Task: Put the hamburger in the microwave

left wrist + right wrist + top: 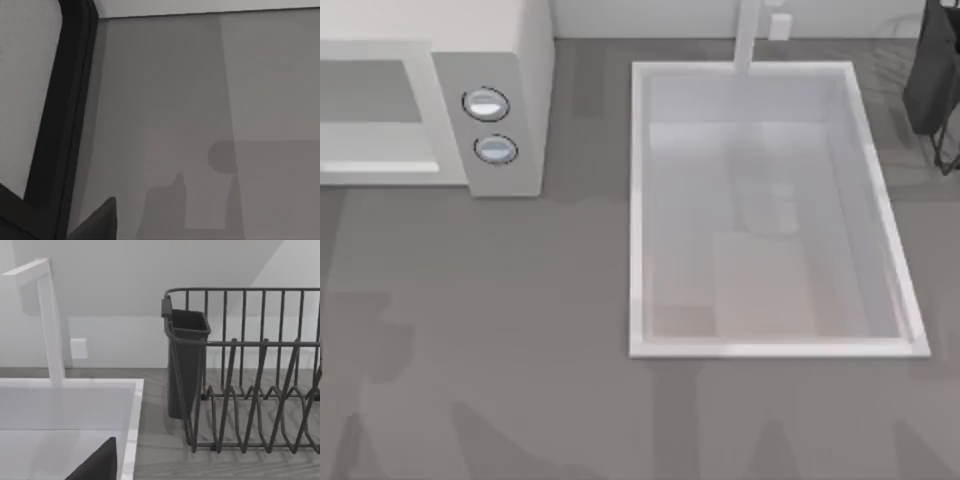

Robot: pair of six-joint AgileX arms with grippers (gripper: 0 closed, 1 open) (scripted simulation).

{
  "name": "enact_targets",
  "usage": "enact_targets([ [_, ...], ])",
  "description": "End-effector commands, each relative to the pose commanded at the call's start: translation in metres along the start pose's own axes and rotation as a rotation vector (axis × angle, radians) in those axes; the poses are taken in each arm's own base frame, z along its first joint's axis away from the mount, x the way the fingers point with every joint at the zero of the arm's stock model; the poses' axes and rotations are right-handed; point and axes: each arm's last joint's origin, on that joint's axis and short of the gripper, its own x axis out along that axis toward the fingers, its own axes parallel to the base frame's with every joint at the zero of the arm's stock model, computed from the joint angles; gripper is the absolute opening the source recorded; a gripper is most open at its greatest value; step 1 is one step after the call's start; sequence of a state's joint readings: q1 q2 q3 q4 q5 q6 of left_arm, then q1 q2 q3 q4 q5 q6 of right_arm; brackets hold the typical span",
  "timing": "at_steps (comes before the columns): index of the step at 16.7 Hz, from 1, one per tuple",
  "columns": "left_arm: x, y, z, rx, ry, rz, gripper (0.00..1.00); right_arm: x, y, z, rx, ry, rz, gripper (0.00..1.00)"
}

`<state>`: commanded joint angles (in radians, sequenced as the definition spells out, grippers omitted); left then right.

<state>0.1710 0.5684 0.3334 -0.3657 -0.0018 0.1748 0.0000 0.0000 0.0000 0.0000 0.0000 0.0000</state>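
- Two arms, neither gripper's finger state can be told from these views.
- Microwave [490,100] sits at the table's [520,330] far left; its door looks open.
- Sink [640,200] right of centre; dish rack [250,390] just beyond it on the right.
- Hamburger's position cannot be told.
- Risk, as judgement: reaching blind could strike the sink rim or rack.
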Motion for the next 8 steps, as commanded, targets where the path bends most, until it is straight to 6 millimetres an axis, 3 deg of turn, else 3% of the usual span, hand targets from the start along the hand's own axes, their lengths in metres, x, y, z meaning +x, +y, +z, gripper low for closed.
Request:
enact_targets([
  [8, 0.048, 0.041, 0.026, 0.038, 0.637, -0.063, 1.00, 0.000, 0.000, 0.000, 0.000, 0.000, 0.000, 1.00],
])
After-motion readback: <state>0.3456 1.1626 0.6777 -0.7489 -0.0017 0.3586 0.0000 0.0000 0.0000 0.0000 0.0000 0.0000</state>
